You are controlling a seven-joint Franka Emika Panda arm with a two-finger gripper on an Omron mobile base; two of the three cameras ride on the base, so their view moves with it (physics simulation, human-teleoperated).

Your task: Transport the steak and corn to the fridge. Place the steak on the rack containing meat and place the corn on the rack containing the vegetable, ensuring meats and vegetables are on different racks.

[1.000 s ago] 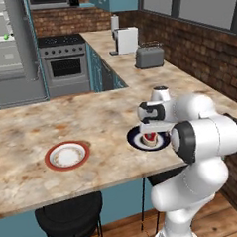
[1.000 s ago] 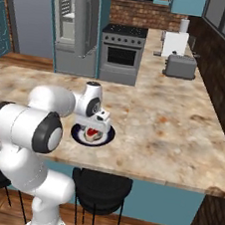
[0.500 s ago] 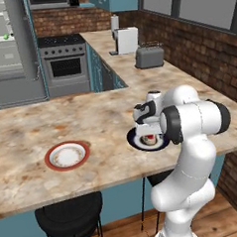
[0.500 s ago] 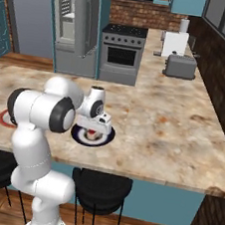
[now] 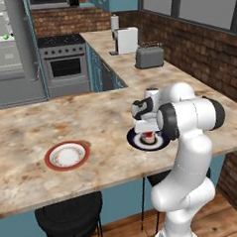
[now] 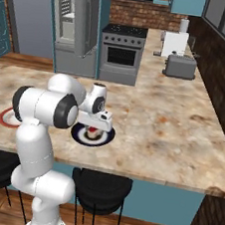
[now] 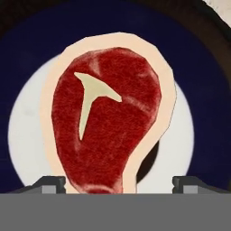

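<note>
While the base cameras are seen to have stayed put since the earlier pictures, the arm has been folded in closer over the dark plate, its big elbow joint now swung further in from the edge of the counter [image 5: 37, 130]. At the far left of the left base view, the fridge [image 5: 9, 50] stands open with its white shelves showing, and a small green item, too small to make out clearly, lies on one of them. A red-rimmed plate [image 5: 67, 155] sits on the counter where it sat before, well apart from the arm. Further right, the dark blue plate [image 5: 135, 139] with a white centre lies just below the hand, in the same spot as earlier. On it rests the steak [image 7: 108, 119], red with a pale rim and a pale T-shaped mark, lying flat across the white centre of the plate. The tool [image 7: 119, 182] is held directly above the steak, slightly higher than a second ago, with its two tips spread wide to either side of the narrow end of the meat and nothing gripped between them. In the right base view the same tool [image 6: 93, 127] is seen pointing down at the plate. A toaster [image 5: 149, 56] stands on the far counter at the right.
</note>
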